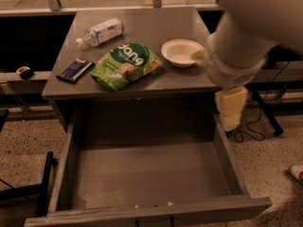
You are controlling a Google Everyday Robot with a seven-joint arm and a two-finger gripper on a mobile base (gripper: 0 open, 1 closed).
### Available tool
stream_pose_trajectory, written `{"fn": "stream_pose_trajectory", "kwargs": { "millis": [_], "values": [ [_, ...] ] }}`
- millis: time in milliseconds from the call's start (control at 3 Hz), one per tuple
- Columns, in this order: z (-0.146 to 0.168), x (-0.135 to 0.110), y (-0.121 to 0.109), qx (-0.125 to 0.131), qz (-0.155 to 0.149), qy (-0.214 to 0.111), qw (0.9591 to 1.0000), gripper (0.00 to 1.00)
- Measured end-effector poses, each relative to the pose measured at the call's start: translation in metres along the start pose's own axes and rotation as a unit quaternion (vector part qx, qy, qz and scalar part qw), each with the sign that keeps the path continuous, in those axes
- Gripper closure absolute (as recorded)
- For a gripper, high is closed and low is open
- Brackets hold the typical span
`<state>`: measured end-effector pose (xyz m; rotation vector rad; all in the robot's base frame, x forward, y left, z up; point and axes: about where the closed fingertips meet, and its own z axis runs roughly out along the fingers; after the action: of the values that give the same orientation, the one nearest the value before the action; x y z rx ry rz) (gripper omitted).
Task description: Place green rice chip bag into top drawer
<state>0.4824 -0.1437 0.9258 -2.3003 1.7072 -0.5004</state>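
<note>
The green rice chip bag lies on the grey tabletop, left of centre near the front edge. The top drawer below it is pulled wide open, and its flat bottom holds only a few crumbs by the front panel. My white arm fills the upper right and covers the table's right corner. My gripper hangs as a pale yellow block beside the drawer's right wall, to the right of and below the bag, and touches neither.
A clear plastic bottle lies at the back left of the table. A dark blue wrapper lies at the left edge. A white bowl stands right of the bag, next to my arm. Cables trail on the floor to the right.
</note>
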Motion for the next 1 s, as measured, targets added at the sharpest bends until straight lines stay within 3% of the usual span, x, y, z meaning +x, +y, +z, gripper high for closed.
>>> {"fn": "stream_pose_trajectory", "kwargs": {
  "millis": [333, 667, 1000],
  "values": [
    [0.028, -0.009, -0.014, 0.007, -0.113, 0.008, 0.9936, 0.00],
    [0.026, -0.008, -0.014, 0.007, -0.143, 0.010, 0.9897, 0.00],
    [0.022, -0.023, -0.037, 0.019, -0.174, -0.019, 0.9843, 0.00]
  ]
}}
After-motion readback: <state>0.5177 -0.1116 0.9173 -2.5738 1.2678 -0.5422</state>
